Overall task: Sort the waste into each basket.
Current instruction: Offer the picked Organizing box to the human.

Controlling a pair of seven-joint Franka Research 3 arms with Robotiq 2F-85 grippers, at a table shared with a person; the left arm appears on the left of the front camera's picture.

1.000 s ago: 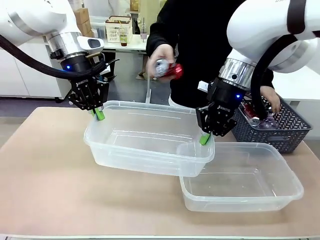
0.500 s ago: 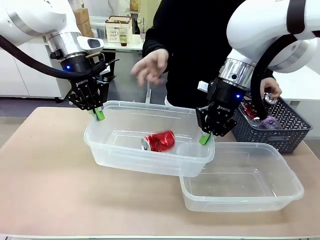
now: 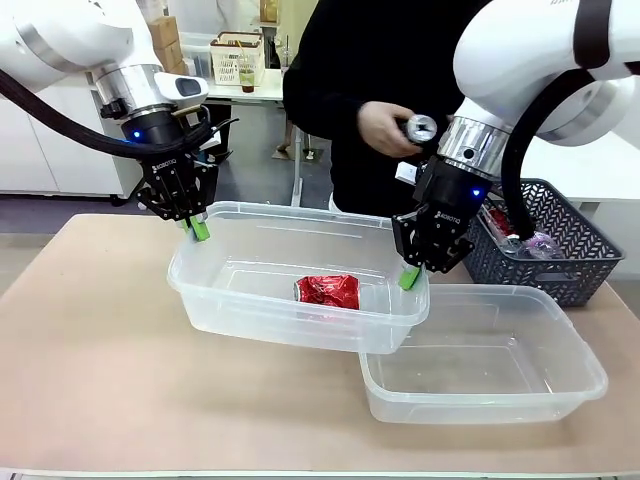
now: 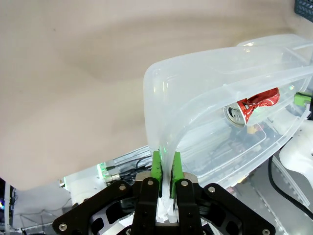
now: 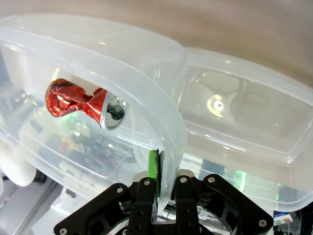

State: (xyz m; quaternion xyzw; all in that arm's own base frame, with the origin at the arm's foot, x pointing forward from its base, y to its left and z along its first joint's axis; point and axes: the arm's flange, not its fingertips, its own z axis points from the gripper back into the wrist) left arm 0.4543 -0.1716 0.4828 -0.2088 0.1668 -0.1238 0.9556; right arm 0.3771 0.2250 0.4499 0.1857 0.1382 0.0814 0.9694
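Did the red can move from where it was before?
Yes. The red can went down: from up above the raised tub to lying on its floor.

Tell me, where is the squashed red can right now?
In the front view, the crushed red can lies inside the clear tub, near its middle. It is between the left gripper and the right gripper, which pinch the tub's rim.

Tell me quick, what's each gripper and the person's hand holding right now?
Left gripper: shut on the clear tub's left rim.
Right gripper: shut on the same tub's right rim.
Person's hand: holding a drink can.
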